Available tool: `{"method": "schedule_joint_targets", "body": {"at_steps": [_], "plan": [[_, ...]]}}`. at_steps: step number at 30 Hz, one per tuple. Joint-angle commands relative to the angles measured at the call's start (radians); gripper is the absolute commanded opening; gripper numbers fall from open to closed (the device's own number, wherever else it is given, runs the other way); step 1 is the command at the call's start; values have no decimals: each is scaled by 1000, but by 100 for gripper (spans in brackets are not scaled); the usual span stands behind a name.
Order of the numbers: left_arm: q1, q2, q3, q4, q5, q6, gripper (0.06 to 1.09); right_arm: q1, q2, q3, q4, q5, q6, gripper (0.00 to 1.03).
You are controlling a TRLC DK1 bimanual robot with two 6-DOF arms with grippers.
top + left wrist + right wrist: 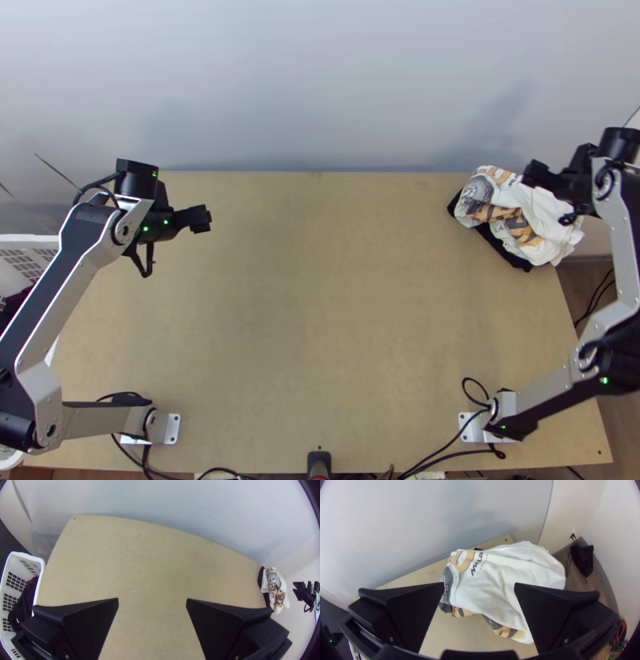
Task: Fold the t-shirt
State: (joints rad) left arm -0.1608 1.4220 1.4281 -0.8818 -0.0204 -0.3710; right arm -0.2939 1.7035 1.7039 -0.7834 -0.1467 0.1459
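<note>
my left fingers [88, 623] and right fingers [413, 610] stand wide apart, holding nothing. the t-shirt [493, 583] lies bunched by the right fingers, at the edge of the desk [320, 304]. i see no neat fold; i judge spreading and folding remain.

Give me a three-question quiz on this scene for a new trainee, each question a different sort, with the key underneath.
1. True or false: the white printed t-shirt is spread out flat.
2. Multiple choice: what colour is the other cloth showing from under the shirt's edge?
A) green
B) black
C) red
3. Fill in the missing word: the gripper nearer the shirt is the ____ one.

Key:
1. False; it lies bunched.
2. B
3. Right; the right gripper is at the shirt, fingers apart.
</note>
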Motion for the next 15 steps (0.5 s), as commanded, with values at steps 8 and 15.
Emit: {"method": "schedule_joint_targets", "body": {"at_steps": [8, 15], "plan": [[92, -58, -28, 0, -1, 40, 104, 45, 225, -147, 167, 27, 26, 98], [118, -95, -84, 0, -1, 53, 104, 27, 266, -237, 219, 38, 24, 98]]}}
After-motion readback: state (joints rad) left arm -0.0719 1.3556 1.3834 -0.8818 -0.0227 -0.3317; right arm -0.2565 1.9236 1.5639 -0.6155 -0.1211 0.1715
